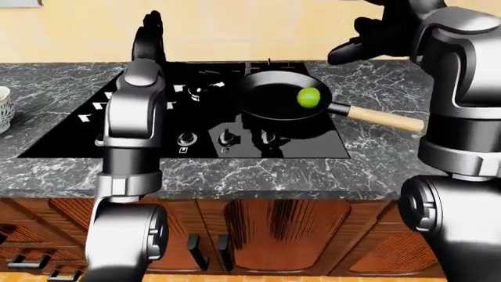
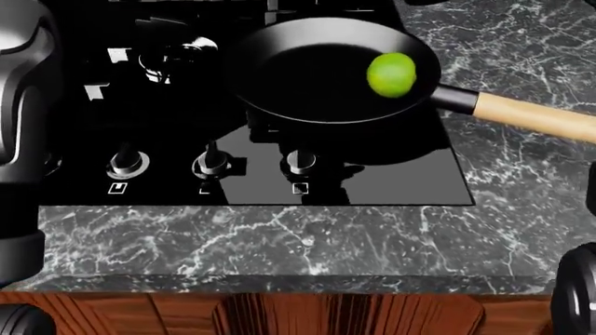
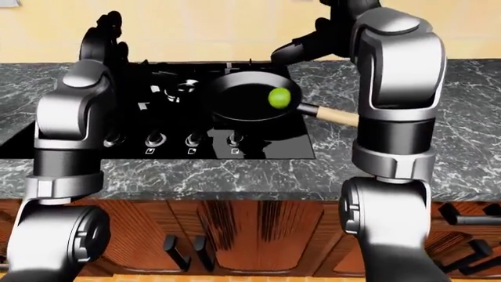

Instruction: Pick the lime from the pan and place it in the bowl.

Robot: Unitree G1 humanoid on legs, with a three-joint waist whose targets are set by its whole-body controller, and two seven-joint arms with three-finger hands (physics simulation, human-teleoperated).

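Lime (image 2: 391, 75) sits inside black frying pan (image 2: 307, 77) by its right rim, near the wooden handle (image 2: 536, 117), untouched. Right hand (image 1: 376, 38) raised above counter (image 1: 235, 173), fingers loosely spread, empty. Left hand (image 1: 148, 35) upright, fingers together. Bowl unclear.

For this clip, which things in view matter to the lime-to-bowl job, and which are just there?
Job:
lime, lying in the pan by the handle
pan on the stove
right hand, raised above the pan, open
left hand, raised over the stove, open
white object at the left-eye view's left edge, possibly the bowl

Just there:
stove
knobs
counter
cabinets
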